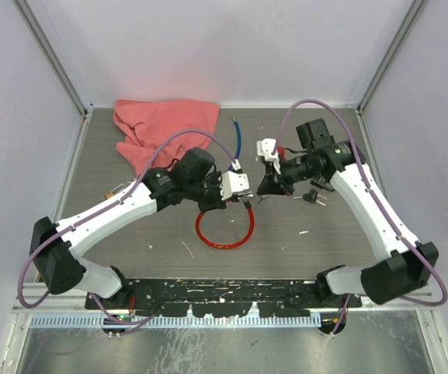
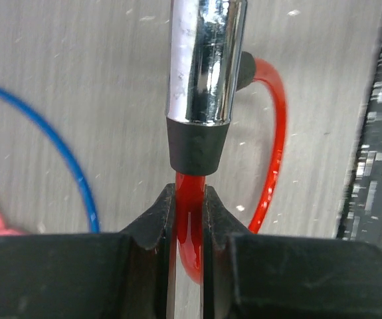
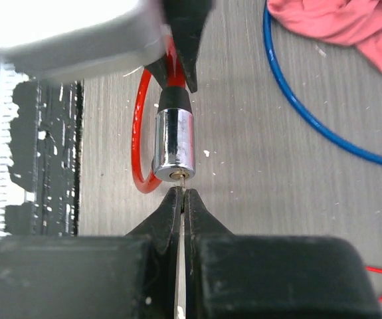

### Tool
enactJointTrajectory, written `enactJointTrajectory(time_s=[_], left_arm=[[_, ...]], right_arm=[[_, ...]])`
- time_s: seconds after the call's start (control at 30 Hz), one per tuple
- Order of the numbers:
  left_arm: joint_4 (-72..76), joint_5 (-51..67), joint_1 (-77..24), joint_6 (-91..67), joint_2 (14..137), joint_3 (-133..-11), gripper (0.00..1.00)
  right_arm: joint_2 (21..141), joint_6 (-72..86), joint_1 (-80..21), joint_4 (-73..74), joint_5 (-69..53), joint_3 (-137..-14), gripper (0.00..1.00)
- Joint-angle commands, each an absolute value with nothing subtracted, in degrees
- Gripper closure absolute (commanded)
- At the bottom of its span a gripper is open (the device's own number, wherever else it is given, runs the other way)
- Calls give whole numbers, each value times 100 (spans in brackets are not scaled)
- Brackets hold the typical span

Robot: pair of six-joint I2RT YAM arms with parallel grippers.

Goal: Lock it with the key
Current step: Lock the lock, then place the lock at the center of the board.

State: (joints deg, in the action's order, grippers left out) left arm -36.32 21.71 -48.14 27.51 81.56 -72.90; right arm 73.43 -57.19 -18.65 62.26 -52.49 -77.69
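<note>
Chrome covers the barrel (image 3: 174,143) of the lock, which is held above the middle of the table (image 1: 325,241), between the two claws. A black collar (image 2: 196,143) caps one end of the barrel, and the red cable (image 2: 274,153) runs out of that collar. The left claw (image 2: 189,199) pinches this cable right below the collar, its fingers pressed onto the red plastic from both sides. The rest of the cable curls away into a loop that hangs in the air, just on the near side of the claws.

The right claw (image 3: 182,199) reaches in from the right and faces the barrel's other end. Its fingers are pressed together on a thin metal sliver, most likely the key (image 3: 185,181), whose tip meets the keyhole in the end face. How deep the tip sits cannot be told from the wrist view.

A blue cable (image 3: 297,106) curves over the table on the far side of the lock. A pink cloth (image 1: 161,125) lies crumpled at the far left of the table, close to the blue cable's end. A few small dark pieces (image 1: 313,195) lie on the table just to the right of the right claw. A black strip (image 1: 224,292) runs along the near edge, between the two arm bases.
</note>
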Motion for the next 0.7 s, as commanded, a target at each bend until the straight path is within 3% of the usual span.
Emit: enactJointTrajectory(time_s=[0.0,0.13,0.23,0.3,0.4,0.6,0.67], left_arm=[[-3957,-14,-5306,2758,7872,-7163,100],[-3063,-2304,-6219,3202,7552,-6764,100],[-2578,-3296,-6519,3634,7501,-6394,100],[-2507,-3323,-6543,3736,7433,-6215,100],[-2832,-2259,-6279,3447,7225,-6161,100],[-3610,2587,-4503,2435,6971,-6344,100],[-3986,3320,-4346,2411,7197,-6564,100]], right_arm=[[8003,-4673,-1646,6297,-5099,-8409,99],[8691,-4157,-1586,6968,-5690,-8758,99],[9015,-3894,-1583,7144,-6169,-8761,99],[9170,-4045,-1587,7377,-6444,-8767,99],[9043,-4767,-1618,7538,-6497,-8737,99],[7443,-5069,-2441,5736,-4611,-7748,99],[7217,-5011,-2624,5293,-4171,-7558,99]])
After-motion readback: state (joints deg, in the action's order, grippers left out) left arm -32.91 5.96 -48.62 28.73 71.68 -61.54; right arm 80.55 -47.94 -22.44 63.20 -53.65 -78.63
